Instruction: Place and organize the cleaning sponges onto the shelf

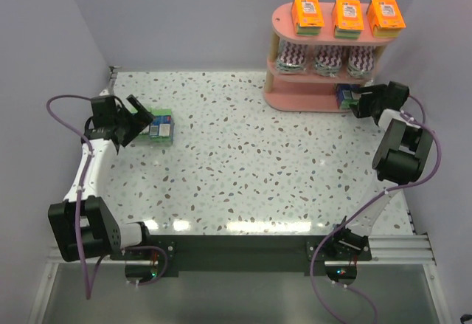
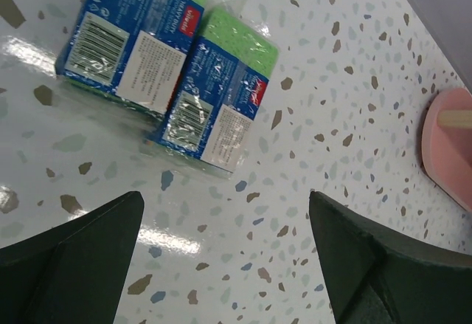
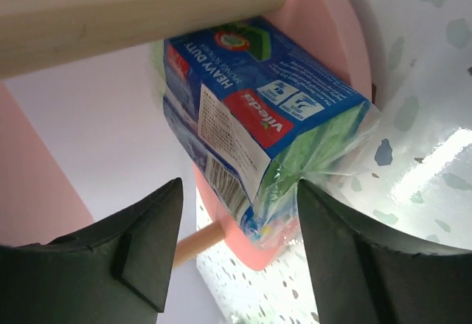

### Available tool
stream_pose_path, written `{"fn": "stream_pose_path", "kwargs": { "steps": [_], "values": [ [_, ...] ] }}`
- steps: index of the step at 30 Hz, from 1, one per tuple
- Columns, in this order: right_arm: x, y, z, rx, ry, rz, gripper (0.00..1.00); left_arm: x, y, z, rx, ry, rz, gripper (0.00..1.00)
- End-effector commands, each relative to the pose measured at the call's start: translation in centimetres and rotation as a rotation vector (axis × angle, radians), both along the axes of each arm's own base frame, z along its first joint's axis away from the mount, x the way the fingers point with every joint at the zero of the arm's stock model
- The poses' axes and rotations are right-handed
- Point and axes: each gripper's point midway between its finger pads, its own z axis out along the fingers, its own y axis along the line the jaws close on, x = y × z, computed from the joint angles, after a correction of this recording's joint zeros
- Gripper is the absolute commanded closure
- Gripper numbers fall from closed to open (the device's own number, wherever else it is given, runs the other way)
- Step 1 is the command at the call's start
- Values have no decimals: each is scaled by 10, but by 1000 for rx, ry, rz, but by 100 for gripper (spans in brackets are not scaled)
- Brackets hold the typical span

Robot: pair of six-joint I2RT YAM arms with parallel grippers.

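The pink three-tier shelf [image 1: 304, 101] stands at the far right. Three orange packs [image 1: 346, 15] sit on its top board and three purple-white zigzag packs [image 1: 327, 60] on the middle board. One blue-green box [image 1: 343, 95] [image 3: 258, 117] rests on the right end of the bottom board [image 3: 243, 243]. My right gripper [image 1: 360, 103] [image 3: 236, 228] is open, and the box's near end is between its jaws. Two blue-green boxes [image 1: 161, 126] [image 2: 217, 102] [image 2: 125, 36] lie side by side on the table at the left. My left gripper [image 1: 140, 121] [image 2: 225, 217] is open and empty just short of them.
A wooden shelf post [image 3: 133, 7] runs just above the box in the right wrist view. A pink edge of the shelf [image 2: 450, 147] shows at the right of the left wrist view. Grey walls close in the speckled table [image 1: 243, 169] at the back and sides.
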Motion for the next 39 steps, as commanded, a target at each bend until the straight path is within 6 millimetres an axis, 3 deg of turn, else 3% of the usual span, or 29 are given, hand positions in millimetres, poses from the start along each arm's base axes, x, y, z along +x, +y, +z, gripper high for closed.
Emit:
{"fn": "stream_pose_path", "kwargs": {
  "steps": [1, 2, 4, 5, 6, 8, 9, 11, 12, 13, 14, 18, 20, 24, 26, 30, 36, 39],
  "values": [
    [-1, 13, 31, -2, -108, 68, 32, 11, 29, 15, 63, -48, 42, 0],
    [-5, 17, 48, -13, -139, 80, 29, 11, 38, 15, 68, -50, 62, 0],
    [-21, 25, 48, -20, -130, 104, 26, 15, 48, 16, 86, -53, 71, 0],
    [-31, 29, 64, -33, -136, 111, 23, 17, 52, 15, 90, -55, 75, 3],
    [-42, 33, 58, -39, -110, 118, 22, 21, 52, 13, 90, -53, 56, 6],
    [-66, 40, 71, -86, -79, 136, 20, 27, 49, 12, 83, -68, 24, 13],
    [-76, 43, 73, -99, -69, 143, 19, 31, 44, 7, 61, -68, -7, 21],
    [-103, 48, 60, -122, 5, 144, 18, 38, 39, 3, 44, -85, -36, 34],
    [-114, 51, 77, -147, -27, 141, 18, 41, 39, -6, 31, -67, -43, 38],
    [-128, 58, 64, -133, -1, 144, 18, 45, 39, -9, 30, -71, -53, 43],
    [-137, 62, 64, -131, 3, 148, 18, 47, 38, -14, 26, -65, -60, 50],
    [-176, 87, 56, -139, 22, 191, 17, 65, 49, -32, 59, -25, -70, 62],
    [-186, 106, 51, -137, 41, 252, 17, 71, 55, -26, 92, -39, -58, 65],
    [-209, 129, 40, -141, 62, 331, 18, 88, 85, 2, 214, -97, 39, 67],
    [-221, 136, 37, -148, 74, 365, 17, 93, 94, 4, 245, -95, 65, 69],
    [-245, 149, 29, -147, 103, 419, 18, 104, 109, -19, 281, -15, 94, 71],
    [-263, 169, 34, -151, 94, 491, 18, 98, 119, -64, 279, 114, 114, 79],
    [-269, 172, 32, -162, 103, 514, 18, 96, 120, -78, 262, 137, 110, 83]
  ]
}}
